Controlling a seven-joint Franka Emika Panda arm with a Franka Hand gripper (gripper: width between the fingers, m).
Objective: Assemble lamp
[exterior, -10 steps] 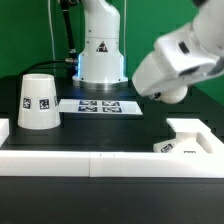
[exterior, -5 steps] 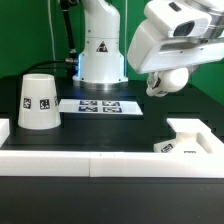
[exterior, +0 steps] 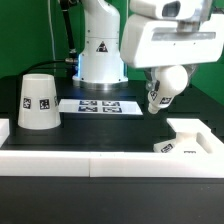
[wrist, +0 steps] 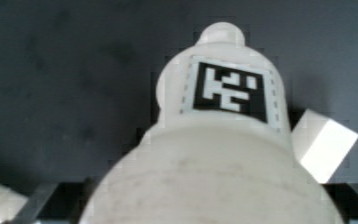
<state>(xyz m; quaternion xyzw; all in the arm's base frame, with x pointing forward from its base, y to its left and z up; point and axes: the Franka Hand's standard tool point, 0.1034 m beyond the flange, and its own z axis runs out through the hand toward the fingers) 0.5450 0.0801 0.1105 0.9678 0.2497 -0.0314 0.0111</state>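
Fingers [wrist: 329, 146] are closed on the bulb [exterior: 158, 97], which is held above the counter [exterior: 110, 130]; transport is judged in hand, and alignment over the base [exterior: 167, 148] is called for next.

Marker board [exterior: 100, 105], centre of frame, flat on dark surface [exterior: 115, 130]; white raised rail [exterior: 90, 162] across lower frame; green backdrop [exterior: 20, 30] upper left.

black table [exterior: 130, 128] carries the shade [exterior: 38, 100] (wide end down), the marker board [exterior: 100, 105] and the base [exterior: 175, 148].
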